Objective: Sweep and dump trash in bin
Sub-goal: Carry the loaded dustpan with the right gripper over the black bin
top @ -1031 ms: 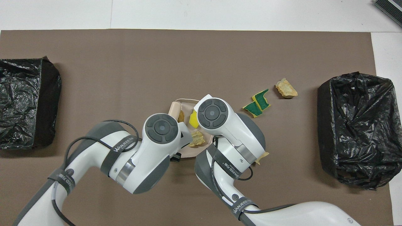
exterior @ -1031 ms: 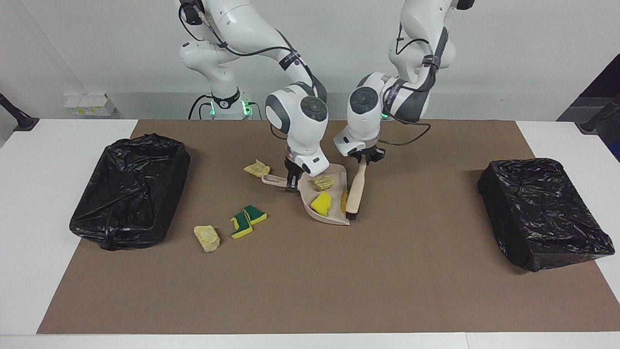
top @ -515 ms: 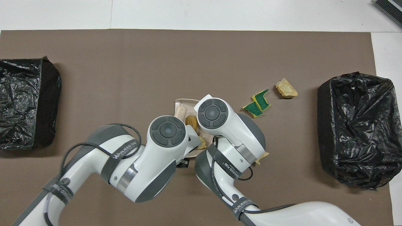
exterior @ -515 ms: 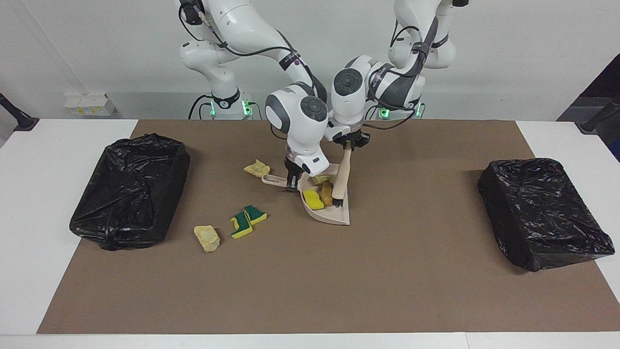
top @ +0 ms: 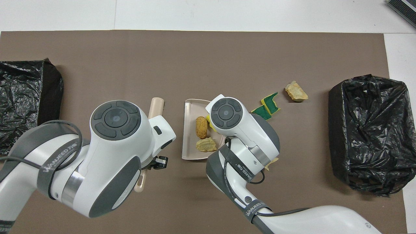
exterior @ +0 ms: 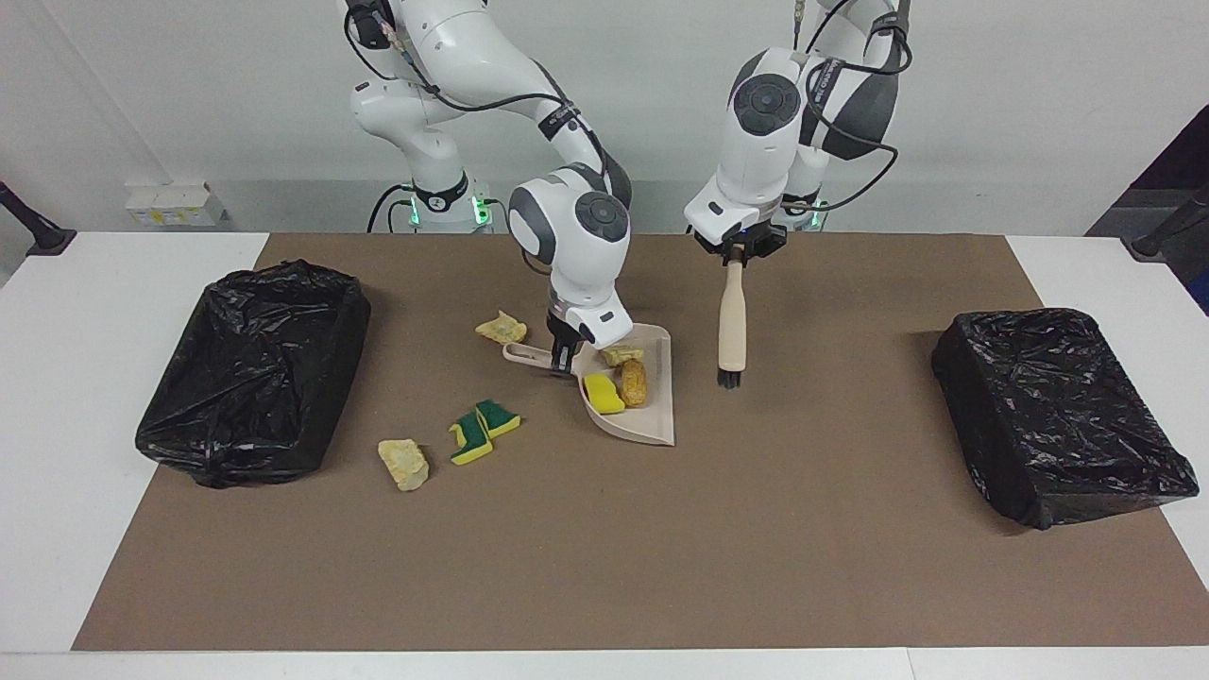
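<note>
Trash (exterior: 615,382): three scraps in dustpan (exterior: 652,425), orange one lengthwise toward robots.

Plain white wall (exterior: 1020,104) at top, white table (exterior: 57,378) (brown mat (exterior: 756,529) across most of it).

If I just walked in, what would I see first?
The left gripper holds a brush roughly level over the brown mat. Beside it, the right gripper grips a dustpan with three scraps in it.
</note>
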{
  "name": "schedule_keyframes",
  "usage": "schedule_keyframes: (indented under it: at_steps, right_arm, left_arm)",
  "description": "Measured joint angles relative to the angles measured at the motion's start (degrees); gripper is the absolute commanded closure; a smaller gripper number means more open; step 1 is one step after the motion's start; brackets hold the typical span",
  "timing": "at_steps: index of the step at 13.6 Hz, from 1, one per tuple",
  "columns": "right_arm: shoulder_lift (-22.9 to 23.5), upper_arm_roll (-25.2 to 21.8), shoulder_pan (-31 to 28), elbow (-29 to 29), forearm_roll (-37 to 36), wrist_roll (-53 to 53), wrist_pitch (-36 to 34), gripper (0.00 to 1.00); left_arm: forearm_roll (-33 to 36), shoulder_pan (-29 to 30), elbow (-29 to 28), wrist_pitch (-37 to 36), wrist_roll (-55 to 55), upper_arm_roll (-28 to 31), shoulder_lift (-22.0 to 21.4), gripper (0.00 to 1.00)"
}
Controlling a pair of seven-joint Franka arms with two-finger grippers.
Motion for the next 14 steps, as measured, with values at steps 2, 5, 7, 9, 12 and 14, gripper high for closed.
schedule_keyframes:
  at_steps: [2,5,7,9,12,14]
  right_arm:
    - [-0.8,0.0,-1.8,0.3,2.8,-2.0,0.8,1.00]
    - [-3.6,-0.1,-6.7,1.5,6.3,-9.9,0.6,1.00]
    - [-5.5,-0.1,-10.3,2.7,6.9,-14.6,-1.9,1.00]
    - [-6.7,-0.2,-13.6,4.4,7.0,-19.1,-5.9,1.00]
    - [-7.0,-0.3,-19.7,7.6,7.1,-26.7,-10.4,1.00]
    - [-7.1,-0.4,-24.6,8.8,7.1,-31.5,-11.7,1.00]
  left_arm:
    - [-4.1,0.0,-2.7,0.1,0.0,-0.1,-1.6,1.00]
    - [-9.6,-0.3,-10.1,2.6,0.0,-1.1,-6.2,1.00]
    - [-14.4,-0.8,-17.3,5.8,-0.2,-5.0,-11.6,1.00]
    - [-18.2,-1.0,-23.6,10.2,-2.8,-11.5,-15.3,1.00]
    - [-22.3,-1.2,-30.6,16.4,-7.1,-20.4,-16.9,1.00]
    - [-23.8,-2.1,-33.1,18.8,-10.3,-22.3,-17.0,1.00]
